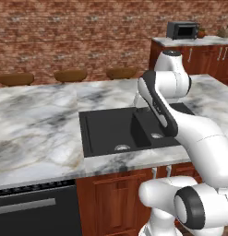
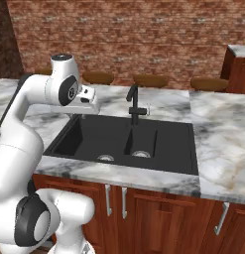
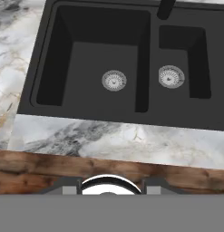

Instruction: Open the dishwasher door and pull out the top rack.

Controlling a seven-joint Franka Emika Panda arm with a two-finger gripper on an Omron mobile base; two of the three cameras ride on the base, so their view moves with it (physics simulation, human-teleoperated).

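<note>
A white robot arm (image 1: pixel 180 120) is folded above a black double-bowl sink (image 1: pixel 111 131) set in a marbled grey countertop (image 1: pixel 37 129), its hand held over the sink's near edge and aimed down into the basins. From the hand view, the larger basin with its round steel drain (image 3: pixel 114 80) lies ahead and slightly left of the gripper (image 3: pixel 109 189), the smaller basin and its drain (image 3: pixel 171 76) ahead and to the right, with the dark faucet (image 2: pixel 134 105) rising at the far rim beyond them. Only the tops of the two dark finger tips show at the lower edge of that view, apart from each other with nothing visibly between them; whether the gripper is open or closed cannot be told. The dishwasher door (image 1: pixel 37 209), a black panel with a grey bar handle (image 1: pixel 24 206), stands shut under the counter, low and well off to the gripper's left, beside reddish-brown cabinet doors (image 1: pixel 117 198). Brown stools (image 1: pixel 69 74) line the counter's far side before a brick wall (image 1: pixel 74 32).
</note>
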